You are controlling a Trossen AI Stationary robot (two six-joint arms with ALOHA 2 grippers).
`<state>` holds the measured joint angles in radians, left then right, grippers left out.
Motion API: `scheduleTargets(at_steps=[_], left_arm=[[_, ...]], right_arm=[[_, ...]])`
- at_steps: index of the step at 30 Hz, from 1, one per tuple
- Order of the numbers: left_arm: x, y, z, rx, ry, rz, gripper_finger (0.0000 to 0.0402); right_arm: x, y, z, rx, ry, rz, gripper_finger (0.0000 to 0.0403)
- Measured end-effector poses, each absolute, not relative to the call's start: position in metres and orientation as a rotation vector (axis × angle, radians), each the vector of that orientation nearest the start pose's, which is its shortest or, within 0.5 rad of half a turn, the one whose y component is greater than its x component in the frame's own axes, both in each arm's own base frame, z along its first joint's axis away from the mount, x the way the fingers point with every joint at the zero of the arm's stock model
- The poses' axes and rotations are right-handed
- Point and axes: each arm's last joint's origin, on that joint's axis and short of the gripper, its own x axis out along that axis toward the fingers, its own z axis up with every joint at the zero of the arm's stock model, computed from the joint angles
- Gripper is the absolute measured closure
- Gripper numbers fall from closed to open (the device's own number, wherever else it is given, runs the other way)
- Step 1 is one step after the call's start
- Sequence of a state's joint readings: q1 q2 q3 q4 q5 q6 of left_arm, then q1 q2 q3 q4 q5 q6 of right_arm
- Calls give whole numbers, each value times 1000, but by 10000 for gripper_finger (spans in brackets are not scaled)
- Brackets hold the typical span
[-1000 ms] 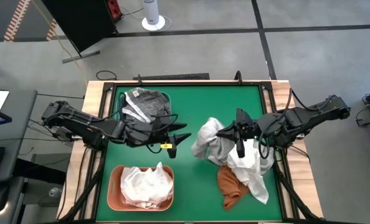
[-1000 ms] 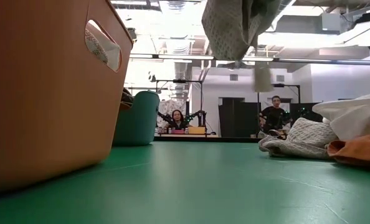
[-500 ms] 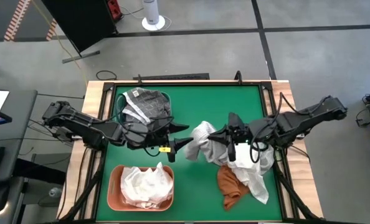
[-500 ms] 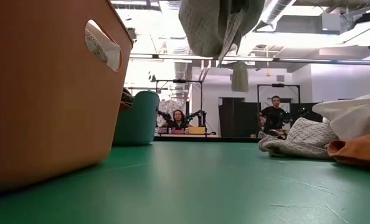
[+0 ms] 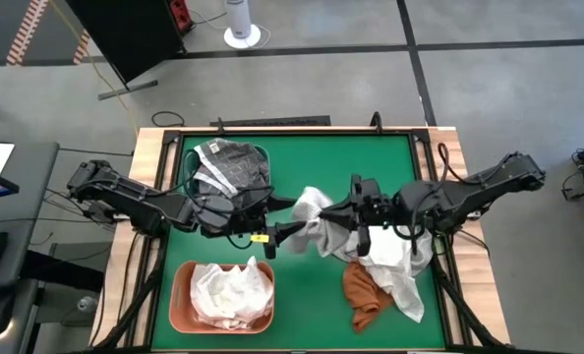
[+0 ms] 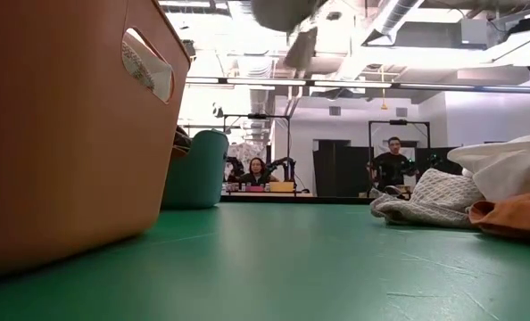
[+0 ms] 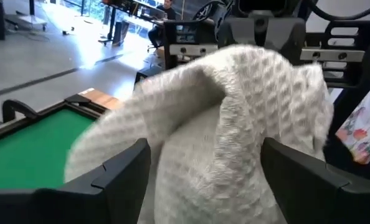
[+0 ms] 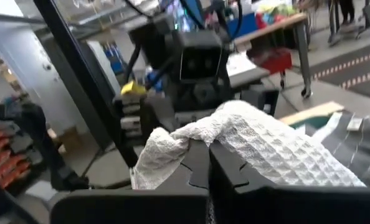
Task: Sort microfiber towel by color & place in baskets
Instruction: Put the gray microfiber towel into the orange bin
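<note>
High view shows the green table (image 5: 302, 162) with both arms meeting over its middle. On the right lies the largest heap, a pile of pale cloths (image 5: 395, 265) with a rust orange towel (image 5: 363, 295) at its near edge. The teal basket (image 5: 199, 162) at the far left holds a grey towel with white grid lines (image 5: 228, 165), and the salmon orange basket (image 5: 186, 310) at the near left holds white cloths (image 5: 231, 292). Between the arms hangs a pale waffle-weave towel (image 5: 317, 221), lifted off the table. The right gripper (image 5: 349, 208) is clenched on its upper part. The left gripper (image 5: 294, 236) reaches in with its fingers (image 7: 116, 171) spread to either side of the cloth, not clamped on it.
</note>
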<state>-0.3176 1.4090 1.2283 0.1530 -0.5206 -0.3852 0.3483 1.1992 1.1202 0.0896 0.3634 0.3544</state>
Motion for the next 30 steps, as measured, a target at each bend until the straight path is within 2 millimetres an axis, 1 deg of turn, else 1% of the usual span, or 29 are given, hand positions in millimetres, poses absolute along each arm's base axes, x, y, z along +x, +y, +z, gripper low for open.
scheduleTargets(at_steps=[3,5,10,14,17,19,22,25,26,27,29,30], left_arm=[[317,-88,374,-421,-41,199,109],[325,-90,371,-442,-76,184,109],[348,-98,359,-485,-189,152,113],[353,-101,357,-475,-237,139,131],[353,-101,356,-475,-221,138,167],[353,-101,354,-472,-207,141,204],[353,-101,354,-474,-207,146,278],[354,-101,352,-471,-187,155,369],[354,-101,351,-473,-177,158,382],[352,-101,352,-478,-165,158,386],[341,-103,357,-480,-107,142,390],[332,-105,361,-488,-63,104,393]], right_arm=[[258,79,393,366,-49,-22,384],[262,79,394,369,-72,-25,384],[273,84,389,377,-97,-11,380],[273,94,387,384,-89,18,367],[271,100,386,383,-82,37,349],[270,103,386,382,-75,47,333],[270,105,386,387,-75,54,299],[270,105,385,401,-68,58,254],[270,105,385,402,-64,59,239],[268,104,386,400,-57,61,223],[259,103,388,392,-25,67,196],[252,102,390,386,-8,70,184]])
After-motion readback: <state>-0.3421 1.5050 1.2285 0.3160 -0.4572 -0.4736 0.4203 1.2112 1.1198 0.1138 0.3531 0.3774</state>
